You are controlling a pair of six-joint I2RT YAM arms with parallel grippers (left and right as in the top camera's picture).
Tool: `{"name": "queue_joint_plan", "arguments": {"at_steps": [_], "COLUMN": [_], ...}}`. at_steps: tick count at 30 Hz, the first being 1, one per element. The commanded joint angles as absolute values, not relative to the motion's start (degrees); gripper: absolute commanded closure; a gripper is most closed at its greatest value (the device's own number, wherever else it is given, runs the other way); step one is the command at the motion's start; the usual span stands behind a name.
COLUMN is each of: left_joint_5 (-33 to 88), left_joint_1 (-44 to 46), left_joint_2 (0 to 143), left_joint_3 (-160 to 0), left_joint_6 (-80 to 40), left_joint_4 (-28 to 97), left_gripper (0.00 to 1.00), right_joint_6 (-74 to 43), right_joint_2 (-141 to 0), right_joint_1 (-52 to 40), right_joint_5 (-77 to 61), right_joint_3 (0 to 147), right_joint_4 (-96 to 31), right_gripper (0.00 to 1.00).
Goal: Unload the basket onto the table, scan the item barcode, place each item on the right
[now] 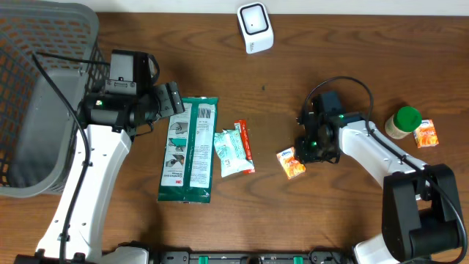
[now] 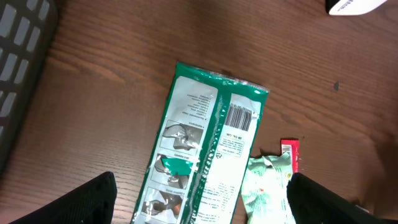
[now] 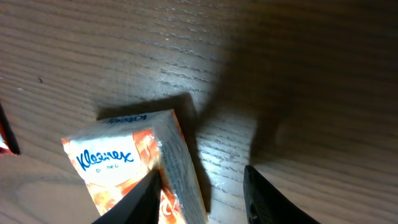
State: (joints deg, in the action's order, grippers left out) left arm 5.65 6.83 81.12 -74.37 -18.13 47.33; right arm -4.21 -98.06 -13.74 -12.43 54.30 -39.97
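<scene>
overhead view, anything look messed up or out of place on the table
The small pale green packet looks crumpled, lying between the green pouch and the red stick. The tissue pack lies at a slant. Nothing looks spilled or broken.

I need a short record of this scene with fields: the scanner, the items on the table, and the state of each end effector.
scanner: white box-shaped barcode scanner, far side of brown wooden table
basket: grey mesh basket, far left
left end effector: open, near top end of flat green-and-white package, barcode facing up
right end effector: jaws apart, astride edge of orange Kleenex tissue pack, not yet clamped
other items: pale green crumpled wrapper; red stick packet; green-lidded jar; second orange pack
</scene>
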Motion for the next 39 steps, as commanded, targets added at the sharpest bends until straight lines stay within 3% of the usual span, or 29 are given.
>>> {"name": "queue_joint_plan", "arguments": {"at_steps": [1,6,17,30,39], "left_joint_5": [5.32,5.32,5.32,5.32,5.32], "left_joint_1": [6.66,6.66,6.66,6.66,6.66], "left_joint_2": [81.3,81.3,81.3,81.3,81.3], "left_joint_3": [-74.48,-74.48,-74.46,-74.46,-74.46], "left_joint_6": [-17.61,-17.61,-17.61,-17.61,-17.61], "left_joint_4": [47.33,47.33,47.35,47.33,47.33], "left_gripper": [0.12,0.12,0.12,0.12,0.12], "right_joint_6": [-3.27,-0.56,-0.56,-0.56,-1.28], "right_joint_2": [-98.19,-98.13,-97.93,-97.95,-97.95], "right_joint_1": [-13.58,-13.56,-13.61,-15.05,-15.05], "right_joint_5": [-14.46,-14.46,-16.56,-16.56,-16.58], "right_joint_3": [52.45,53.41,61.12,56.86,50.96], "right_joint_4": [-38.5,-39.2,-46.78,-46.52,-39.77], "right_gripper": [0.62,0.6,0.46,0.65,0.75]}}
